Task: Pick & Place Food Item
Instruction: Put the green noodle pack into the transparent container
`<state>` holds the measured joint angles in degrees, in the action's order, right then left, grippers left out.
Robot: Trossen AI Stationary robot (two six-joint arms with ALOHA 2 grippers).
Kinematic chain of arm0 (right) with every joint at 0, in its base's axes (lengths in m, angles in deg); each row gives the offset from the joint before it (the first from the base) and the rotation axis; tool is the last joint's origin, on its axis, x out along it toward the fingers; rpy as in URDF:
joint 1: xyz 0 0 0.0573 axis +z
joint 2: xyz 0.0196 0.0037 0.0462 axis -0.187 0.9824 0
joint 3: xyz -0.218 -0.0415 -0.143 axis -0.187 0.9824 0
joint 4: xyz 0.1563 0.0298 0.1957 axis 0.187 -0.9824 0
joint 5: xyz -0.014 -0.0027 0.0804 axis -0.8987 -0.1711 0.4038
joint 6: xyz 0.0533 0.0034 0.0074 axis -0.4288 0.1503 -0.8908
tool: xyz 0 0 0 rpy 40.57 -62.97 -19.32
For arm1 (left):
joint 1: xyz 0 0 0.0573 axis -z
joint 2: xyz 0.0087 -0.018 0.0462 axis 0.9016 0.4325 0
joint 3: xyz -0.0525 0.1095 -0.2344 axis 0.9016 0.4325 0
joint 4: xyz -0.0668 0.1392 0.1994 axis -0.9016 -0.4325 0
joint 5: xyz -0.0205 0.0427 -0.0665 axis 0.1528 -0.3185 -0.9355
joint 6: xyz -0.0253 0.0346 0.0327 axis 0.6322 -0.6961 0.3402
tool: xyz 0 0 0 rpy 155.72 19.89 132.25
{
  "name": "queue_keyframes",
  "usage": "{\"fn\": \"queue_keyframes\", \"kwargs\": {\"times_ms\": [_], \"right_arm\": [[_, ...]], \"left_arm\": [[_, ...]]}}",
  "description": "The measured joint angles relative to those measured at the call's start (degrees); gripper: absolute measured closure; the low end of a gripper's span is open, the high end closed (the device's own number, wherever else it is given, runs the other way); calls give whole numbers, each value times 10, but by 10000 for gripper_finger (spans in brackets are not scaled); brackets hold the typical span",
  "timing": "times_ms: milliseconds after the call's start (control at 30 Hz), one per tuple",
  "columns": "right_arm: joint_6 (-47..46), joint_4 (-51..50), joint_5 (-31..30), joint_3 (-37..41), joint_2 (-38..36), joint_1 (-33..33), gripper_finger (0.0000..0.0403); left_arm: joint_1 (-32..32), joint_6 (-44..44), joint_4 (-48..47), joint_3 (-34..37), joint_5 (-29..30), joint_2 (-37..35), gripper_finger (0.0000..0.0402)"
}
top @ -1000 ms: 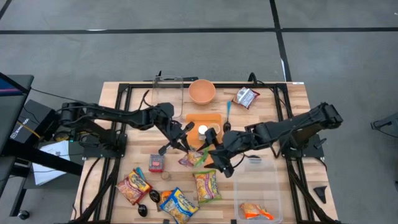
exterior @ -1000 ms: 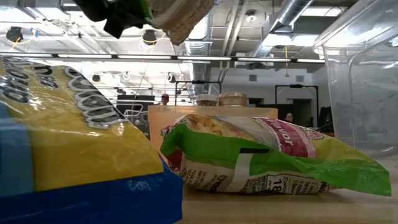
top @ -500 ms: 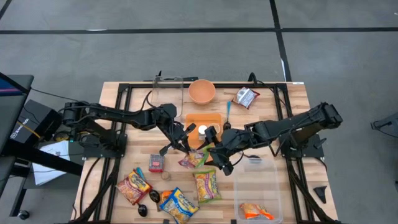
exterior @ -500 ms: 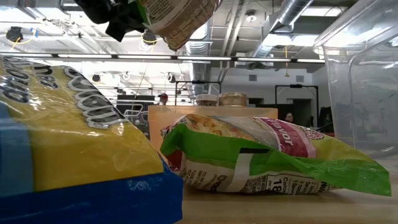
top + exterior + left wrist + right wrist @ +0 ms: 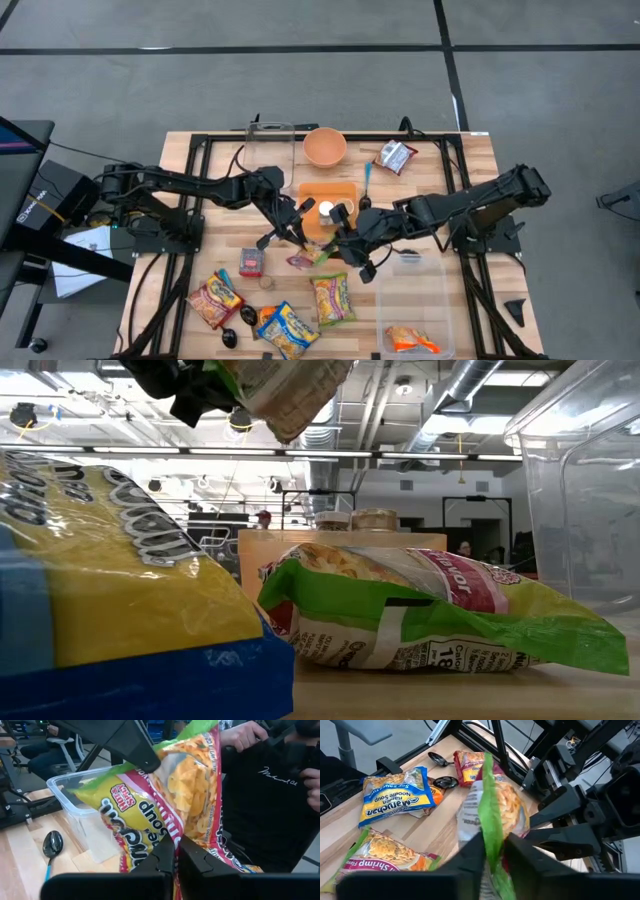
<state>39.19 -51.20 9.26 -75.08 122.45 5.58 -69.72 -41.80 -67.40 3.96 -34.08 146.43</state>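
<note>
The green-and-pink crinkly plastic packet of ramen noodles (image 5: 311, 256) hangs in the air above the middle of the wooden-slatted table (image 5: 190, 160), just in front of the orange square plate (image 5: 312, 192). What has just changed is at its right end: the right gripper (image 5: 336, 250), whose jaws stood wide beside the packet a second ago, has now closed them on the green sealed edge. In the right wrist view that edge runs straight down between the two dark fingers (image 5: 470, 855). The left gripper (image 5: 297, 236) keeps its jaws pinched narrow on the packet's opposite edge, so both arms now hold the packet. I judge this a handover: the left jaws can next let go, leaving the right arm to carry the packet, probably toward the clear plastic tub (image 5: 415, 295) on its side.
</note>
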Motion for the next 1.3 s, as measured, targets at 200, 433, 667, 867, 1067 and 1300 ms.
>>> {"fn": "queue_keyframes", "kwargs": {"times_ms": [200,433,667,867,1067,1300], "right_arm": [[-6,-2,-1,0,0,0,390],[-36,-31,-9,0,-3,8,399],[-78,-48,-29,0,-21,11,401],[-135,-115,-71,-14,-53,30,402],[-245,-205,-138,-17,-86,55,402],[-398,-276,-189,-16,-110,104,403]], "left_arm": [[-7,2,-8,0,12,0,389],[-55,19,-72,0,63,-14,345],[-104,-34,-153,0,66,-67,258],[-129,-61,-199,0,64,-155,200],[-142,-105,-230,0,104,-260,173],[-139,-118,-207,0,127,-332,173]]}}
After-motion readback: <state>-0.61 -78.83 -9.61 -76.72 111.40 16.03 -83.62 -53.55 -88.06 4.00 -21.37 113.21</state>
